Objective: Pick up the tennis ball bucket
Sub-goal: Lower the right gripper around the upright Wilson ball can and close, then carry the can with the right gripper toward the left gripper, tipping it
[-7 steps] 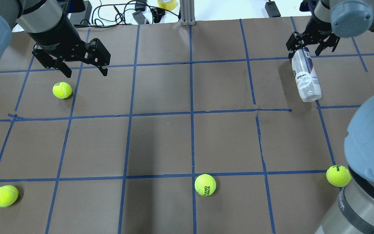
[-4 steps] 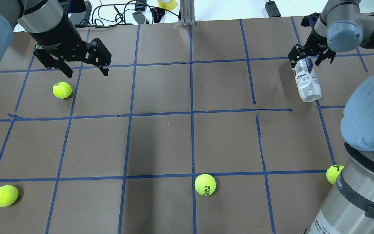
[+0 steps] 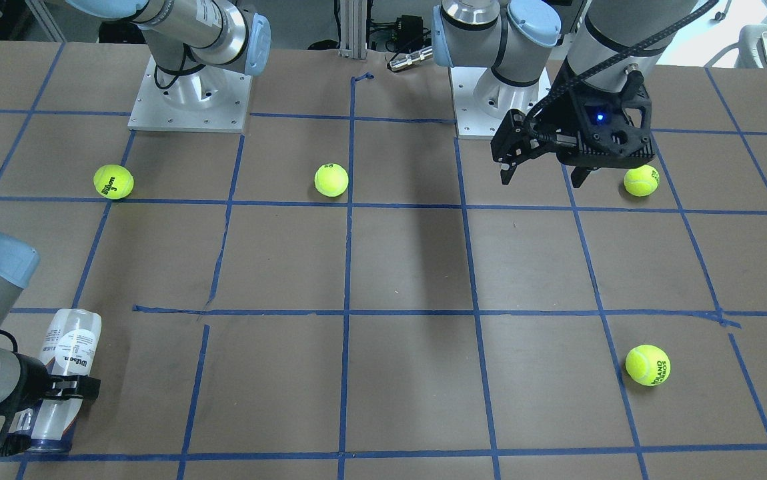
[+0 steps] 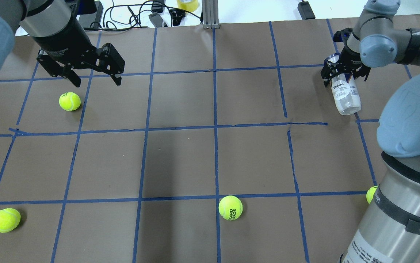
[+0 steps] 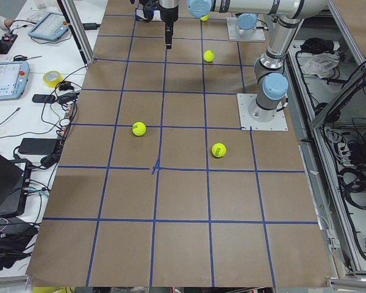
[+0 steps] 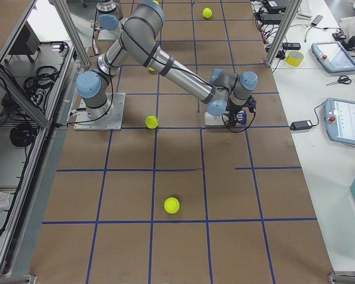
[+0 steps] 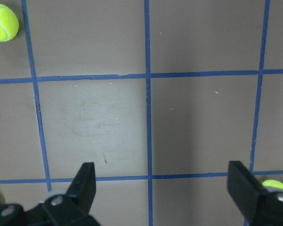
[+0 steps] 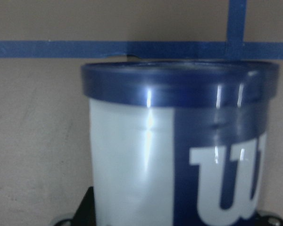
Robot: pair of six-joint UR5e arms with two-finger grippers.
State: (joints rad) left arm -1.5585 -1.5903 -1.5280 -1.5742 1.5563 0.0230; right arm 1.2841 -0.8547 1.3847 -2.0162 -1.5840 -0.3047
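The tennis ball bucket [image 4: 346,95] is a clear Wilson can with a white and navy label. It lies on its side at the far right of the table, and it also shows in the front-facing view [image 3: 69,347]. My right gripper [image 4: 344,75] is low over the can's dark blue rim end, with one finger on each side. In the right wrist view the rim [image 8: 179,84] fills the frame, with the jaws wide at the can's edges. My left gripper [image 4: 96,83] is open and empty above the far left.
Loose yellow-green tennis balls lie near the left gripper [image 4: 69,101], at the front left [image 4: 6,220] and at the front middle [image 4: 230,207]. One more is half hidden by my right arm [image 4: 370,193]. Cables and boxes lie past the far edge [image 4: 151,14].
My right gripper has come down and slightly nearer over the can's rim end, its fingers now on each side of it. The can and the left arm have not moved.
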